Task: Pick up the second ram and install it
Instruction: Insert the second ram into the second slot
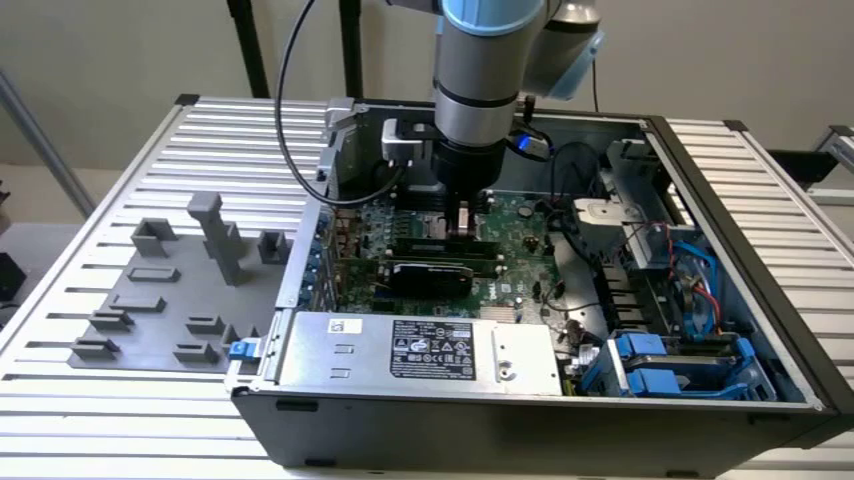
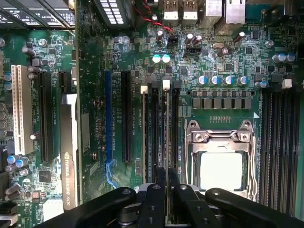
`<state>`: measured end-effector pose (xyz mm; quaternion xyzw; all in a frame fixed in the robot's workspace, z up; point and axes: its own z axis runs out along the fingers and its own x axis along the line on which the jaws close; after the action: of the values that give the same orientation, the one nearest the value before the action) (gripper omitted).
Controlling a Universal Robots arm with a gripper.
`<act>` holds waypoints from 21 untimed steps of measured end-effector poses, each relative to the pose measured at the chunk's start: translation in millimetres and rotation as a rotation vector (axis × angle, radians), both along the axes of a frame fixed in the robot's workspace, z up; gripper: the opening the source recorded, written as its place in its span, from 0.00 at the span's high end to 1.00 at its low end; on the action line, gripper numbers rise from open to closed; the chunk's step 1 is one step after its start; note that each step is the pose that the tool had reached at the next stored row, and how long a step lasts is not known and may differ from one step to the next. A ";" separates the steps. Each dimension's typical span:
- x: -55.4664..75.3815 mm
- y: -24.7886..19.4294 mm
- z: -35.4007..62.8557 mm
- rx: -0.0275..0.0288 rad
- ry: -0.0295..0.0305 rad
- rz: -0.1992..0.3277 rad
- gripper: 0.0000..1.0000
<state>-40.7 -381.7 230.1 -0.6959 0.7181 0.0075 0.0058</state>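
The gripper (image 2: 166,178) hangs straight above the motherboard (image 2: 118,57), just beside the CPU socket (image 2: 221,164), its fingers pressed onto the top edge of the second ram (image 2: 166,128). The stick stands on edge, its long axis running along the memory slots (image 2: 154,133), directly below the fingertips.

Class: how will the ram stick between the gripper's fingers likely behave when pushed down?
The second ram looks thin and stands on edge, so it is probably light and fairly stiff, yet apt to tilt. Held by the gripper near its middle, it may seat unevenly.
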 end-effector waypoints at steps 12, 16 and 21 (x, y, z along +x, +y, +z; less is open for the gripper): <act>-1.4 1.4 -2.0 -0.0001 0.0000 0.003 1.00; -1.6 2.1 -2.3 -0.0003 0.0001 0.004 1.00; -1.8 1.8 -2.7 -0.0007 0.0000 0.004 1.00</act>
<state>-42.5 -379.9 227.4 -0.6974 0.7166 0.0073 0.0055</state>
